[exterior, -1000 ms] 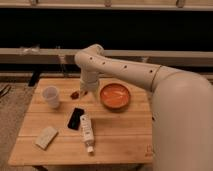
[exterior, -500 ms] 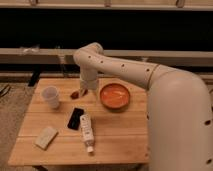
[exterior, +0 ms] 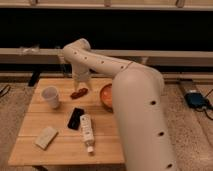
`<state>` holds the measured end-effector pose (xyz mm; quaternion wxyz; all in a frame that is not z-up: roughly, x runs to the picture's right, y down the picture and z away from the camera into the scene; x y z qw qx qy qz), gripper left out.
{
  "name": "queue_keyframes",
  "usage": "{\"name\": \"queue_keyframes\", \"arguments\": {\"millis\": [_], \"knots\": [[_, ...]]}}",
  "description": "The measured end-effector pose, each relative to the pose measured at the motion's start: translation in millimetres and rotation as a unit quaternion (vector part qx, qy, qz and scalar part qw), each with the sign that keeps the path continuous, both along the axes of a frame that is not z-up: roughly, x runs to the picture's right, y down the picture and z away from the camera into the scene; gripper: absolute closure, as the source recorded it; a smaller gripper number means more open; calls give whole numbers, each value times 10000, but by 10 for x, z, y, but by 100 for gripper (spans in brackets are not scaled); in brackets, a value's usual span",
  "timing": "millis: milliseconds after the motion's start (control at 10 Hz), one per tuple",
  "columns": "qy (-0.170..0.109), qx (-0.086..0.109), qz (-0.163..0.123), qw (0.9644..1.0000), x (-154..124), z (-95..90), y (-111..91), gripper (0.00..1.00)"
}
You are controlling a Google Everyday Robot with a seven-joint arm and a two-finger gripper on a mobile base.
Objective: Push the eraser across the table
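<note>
Nearest the camera, the robot's one thick white arm [exterior: 142,120] fills the lower right and covers the right edge of the single light wooden table [exterior: 30,152]. Six things lie on the planked top, one of each kind. Taking the one black eraser [exterior: 76,118] as the dial's centre, it lies flat near the middle of the table, tilted a little. One white tube-shaped bottle [exterior: 86,131] lies just beside it at 5 o'clock, with its cap toward the near edge. One pale tan block [exterior: 46,137] sits apart at 8 o'clock. Farther back, one white cup [exterior: 51,97] stands upright at 10 o'clock, and one orange bowl [exterior: 105,95] sits at 2 o'clock, partly hidden behind the arm. One small reddish-brown object [exterior: 79,93] lies at 12 o'clock. The gripper [exterior: 80,86] points down right over this object, well apart from the eraser. It is partly open.
</note>
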<state>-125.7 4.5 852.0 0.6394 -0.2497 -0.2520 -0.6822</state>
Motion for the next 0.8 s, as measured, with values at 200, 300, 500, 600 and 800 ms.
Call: {"name": "queue_keyframes", "arguments": {"millis": [200,300,500,600,800], "knots": [[97,-83,-329,9994,-5,343,170,37],[147,-178,-446,9987,-3,479,263,37],[274,-287,-587,9975,76,625,333,37],[346,-353,-662,9966,123,694,371,37],[405,-437,-750,9954,214,739,434,37]]}}
